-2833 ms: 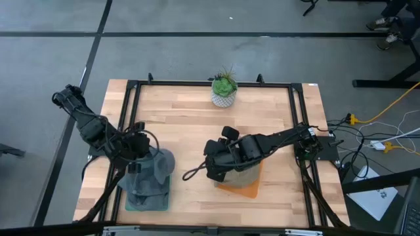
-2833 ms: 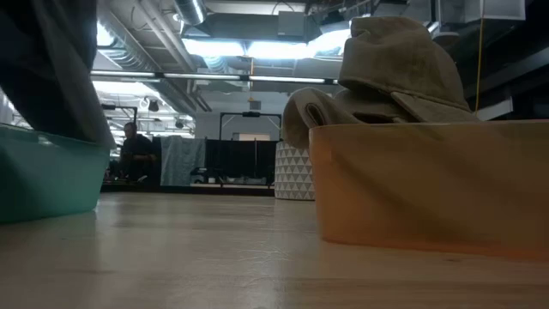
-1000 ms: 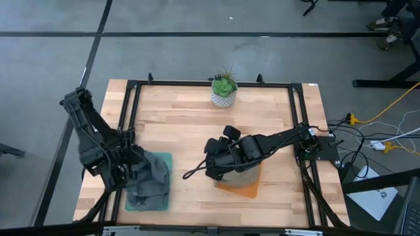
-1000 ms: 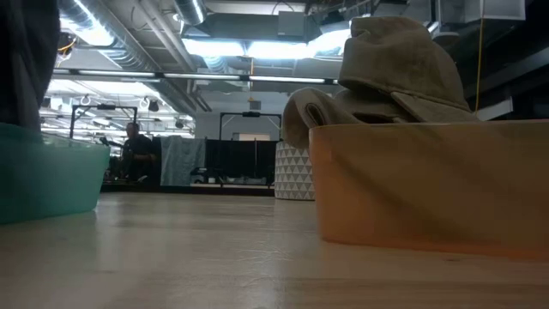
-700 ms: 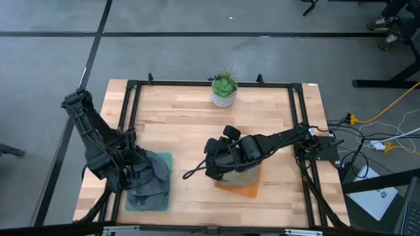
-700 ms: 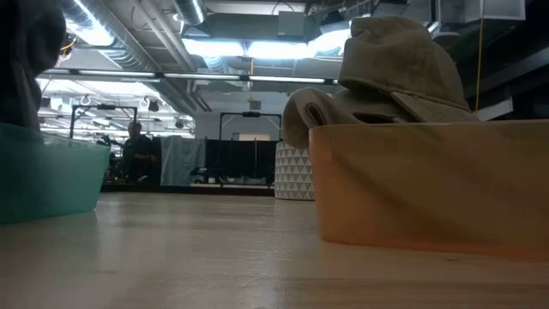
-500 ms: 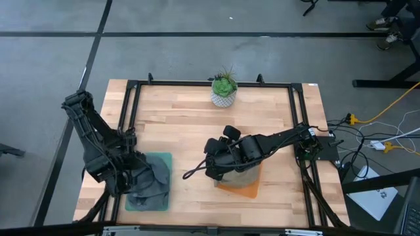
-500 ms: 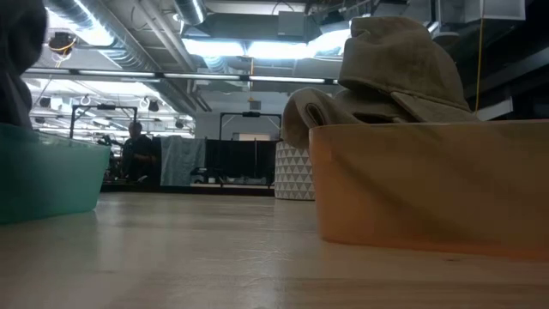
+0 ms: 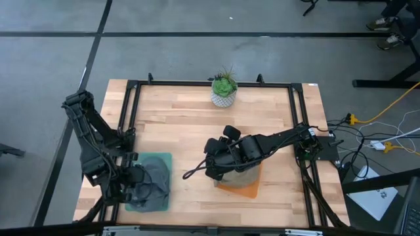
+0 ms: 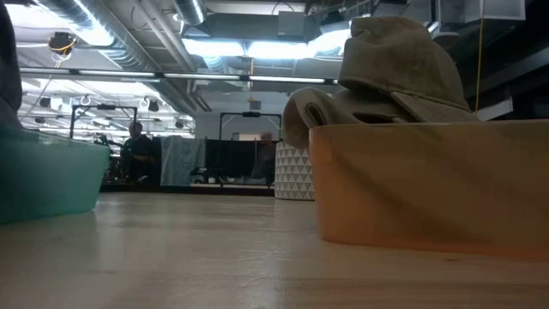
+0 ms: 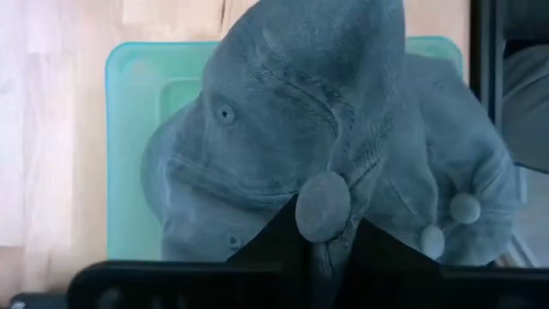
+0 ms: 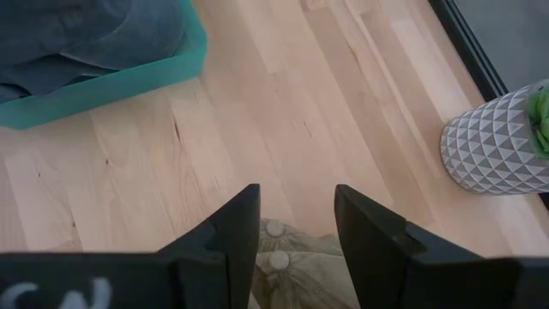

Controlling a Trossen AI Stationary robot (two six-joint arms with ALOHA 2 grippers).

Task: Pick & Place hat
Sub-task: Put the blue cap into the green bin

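left gripper [image 9: 133, 178] over teal plastic bin [image 9: 162, 159] at table's front left, fingers pinched on soft grey ribbed-fabric hat [image 11: 326, 146], crumpled in the bin. right gripper [image 12: 296, 225] over orange translucent bin [image 10: 429, 184] at centre, fingers apart, holding nothing; limp tan cloth hat [image 10: 390, 64] heaped inside. white triangle-patterned plant pot [image 9: 224, 96] at far edge of pale wood table [image 9: 184, 124].

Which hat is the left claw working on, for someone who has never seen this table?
Start at the wooden table and go to its near left corner, where a teal tray sits. The grey hat lies heaped in it, pinched by the left claw. The other hat is tan, in an orange tray.
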